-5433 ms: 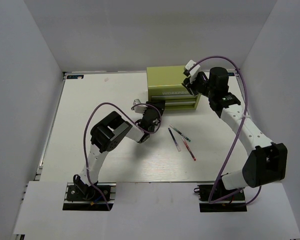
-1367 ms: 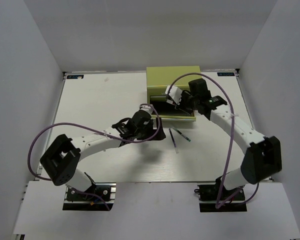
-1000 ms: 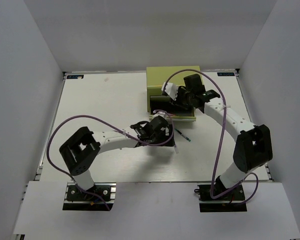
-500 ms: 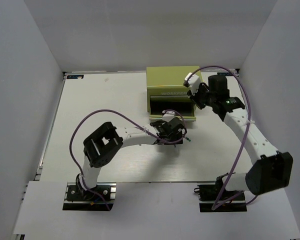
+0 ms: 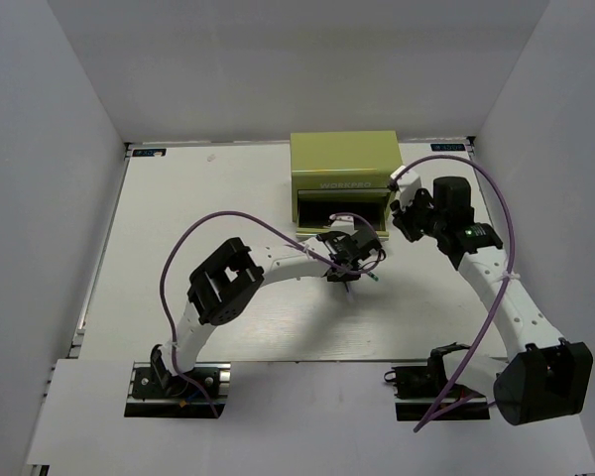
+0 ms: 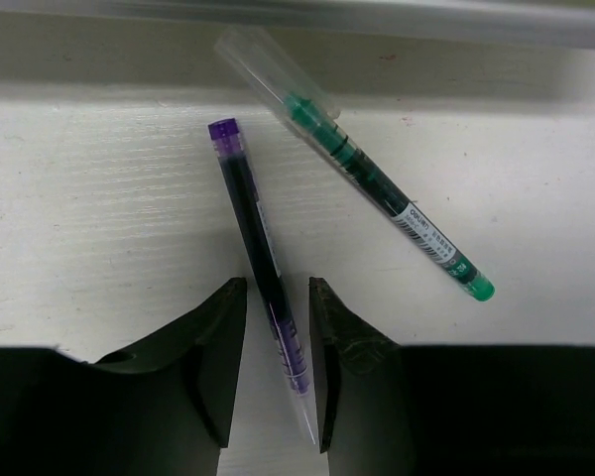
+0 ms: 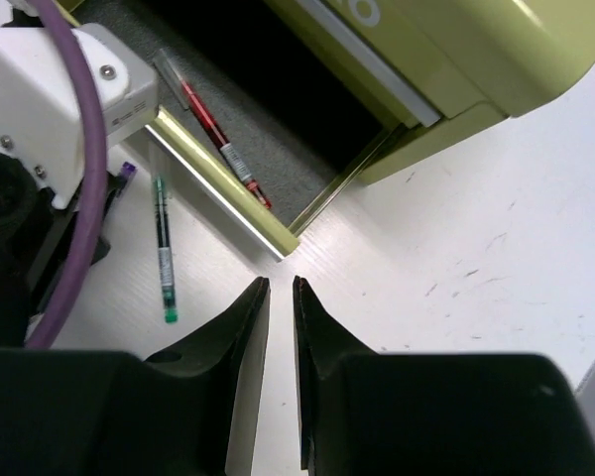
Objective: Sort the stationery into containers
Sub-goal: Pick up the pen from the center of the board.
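Purple pen point(image 6: 261, 258) now sits between left hand point(image 6: 278, 367) fingers, previously farther.

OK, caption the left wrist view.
Left claw straddles the purple pen on the table, green pen lying alongside.

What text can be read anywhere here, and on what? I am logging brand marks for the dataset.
"WORKPRO", pale letters, partly blurred: front of the olive chest, top view.
"deli", white on black: barrel of the green pen, left wrist view.
Pale letter fragments, unreadable: chest front, right wrist view.
Small print beside "deli": unreadable.
Purple pen: no readable print.
Red pen in the open drawer: label unreadable.
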